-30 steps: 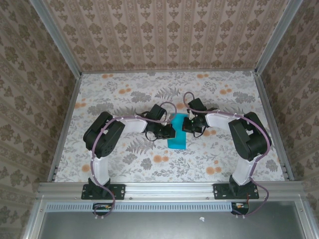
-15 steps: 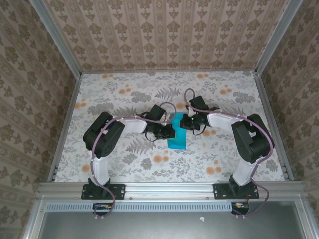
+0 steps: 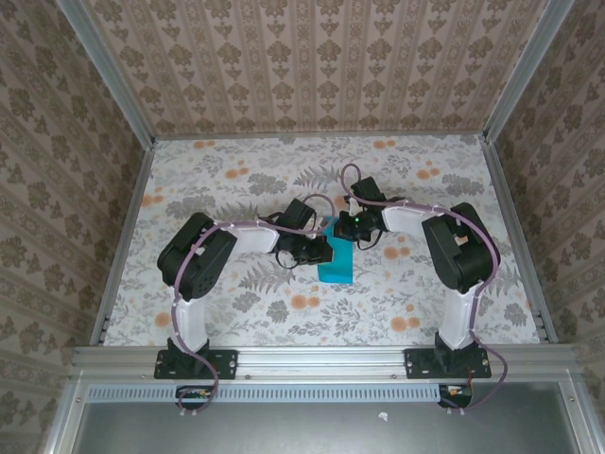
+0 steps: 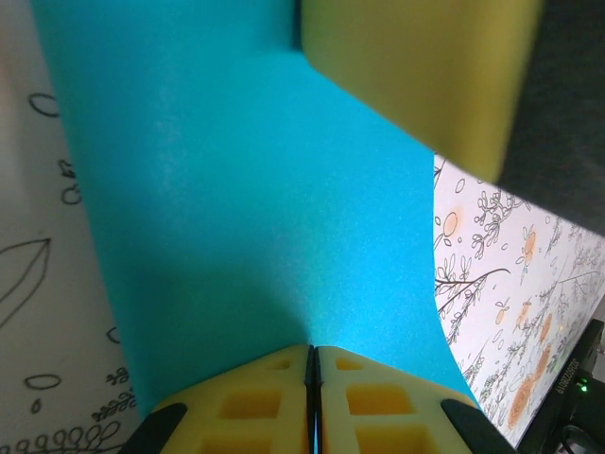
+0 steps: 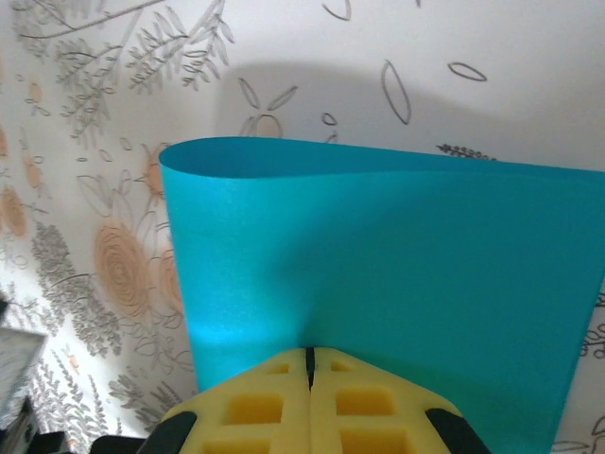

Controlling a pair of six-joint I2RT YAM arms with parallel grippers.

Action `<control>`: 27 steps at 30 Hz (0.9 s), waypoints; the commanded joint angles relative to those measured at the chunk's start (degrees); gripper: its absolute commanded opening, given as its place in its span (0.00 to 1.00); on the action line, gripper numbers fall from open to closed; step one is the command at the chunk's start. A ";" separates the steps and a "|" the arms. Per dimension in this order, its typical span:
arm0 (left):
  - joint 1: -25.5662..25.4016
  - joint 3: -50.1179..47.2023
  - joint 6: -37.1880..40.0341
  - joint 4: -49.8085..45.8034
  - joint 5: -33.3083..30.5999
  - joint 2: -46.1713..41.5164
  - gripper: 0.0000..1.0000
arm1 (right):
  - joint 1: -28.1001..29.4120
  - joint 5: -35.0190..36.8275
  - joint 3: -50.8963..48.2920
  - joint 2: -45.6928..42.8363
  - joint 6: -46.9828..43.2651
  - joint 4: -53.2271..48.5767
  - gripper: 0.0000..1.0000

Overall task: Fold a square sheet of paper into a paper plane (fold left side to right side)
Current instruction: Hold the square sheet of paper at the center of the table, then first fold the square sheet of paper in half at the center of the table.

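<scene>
The sheet of paper [image 3: 335,269] is lying on the bench [image 3: 236,184], right of the left claw [image 3: 327,252] and before the right claw [image 3: 343,230], both gripping it.

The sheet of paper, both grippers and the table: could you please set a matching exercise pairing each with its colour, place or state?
1 square sheet of paper
2 left gripper
3 right gripper
4 table

a floral print
b shut on the sheet's far end
c bright cyan-blue
d shut on the sheet's left edge

Pairs: 1-c, 2-d, 3-b, 4-a
</scene>
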 commanded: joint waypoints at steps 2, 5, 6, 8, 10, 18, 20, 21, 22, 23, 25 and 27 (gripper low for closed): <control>-0.87 -0.41 0.93 -5.36 -1.63 -0.10 0.11 | 0.31 2.47 1.95 2.16 0.35 -5.85 0.00; -1.05 -0.36 1.14 -5.99 -1.46 -0.96 0.11 | 0.33 3.78 2.35 2.99 0.08 -8.06 0.00; -1.16 -0.54 1.23 -6.09 -1.42 -1.37 0.11 | 0.35 4.05 2.39 3.25 0.08 -8.48 0.00; -1.41 -0.87 1.36 -6.42 -1.15 -1.90 0.11 | 0.31 4.45 2.44 3.43 -0.01 -9.04 0.00; -1.94 -1.47 1.51 -6.72 -0.83 -2.42 0.11 | 0.29 4.76 2.69 3.57 -0.09 -9.51 0.00; -4.25 -6.06 -0.39 -5.19 0.09 -5.25 0.11 | 0.22 5.12 2.62 3.61 -0.10 -9.85 0.00; -4.72 -7.74 -1.28 -4.47 0.07 -6.43 0.11 | 0.21 5.15 2.72 3.63 -0.10 -9.83 0.00; -4.90 -8.49 -1.67 -4.14 0.02 -7.02 0.11 | 0.25 5.13 2.72 3.63 -0.10 -9.83 0.00; -5.15 -9.44 -2.27 -3.71 -0.04 -7.66 0.11 | 0.28 5.15 2.70 3.63 -0.10 -9.87 0.00; -5.39 -10.27 -2.88 -3.12 0.08 -8.26 0.11 | 0.22 5.16 2.71 3.59 -0.10 -9.89 0.00; -5.72 -12.05 -3.89 -2.21 0.17 -9.37 0.11 | 0.22 5.21 2.71 3.60 -0.10 -9.91 0.00; -6.21 -13.60 -4.80 -1.41 0.22 -10.42 0.10 | 0.25 5.17 2.71 3.60 -0.09 -9.91 0.00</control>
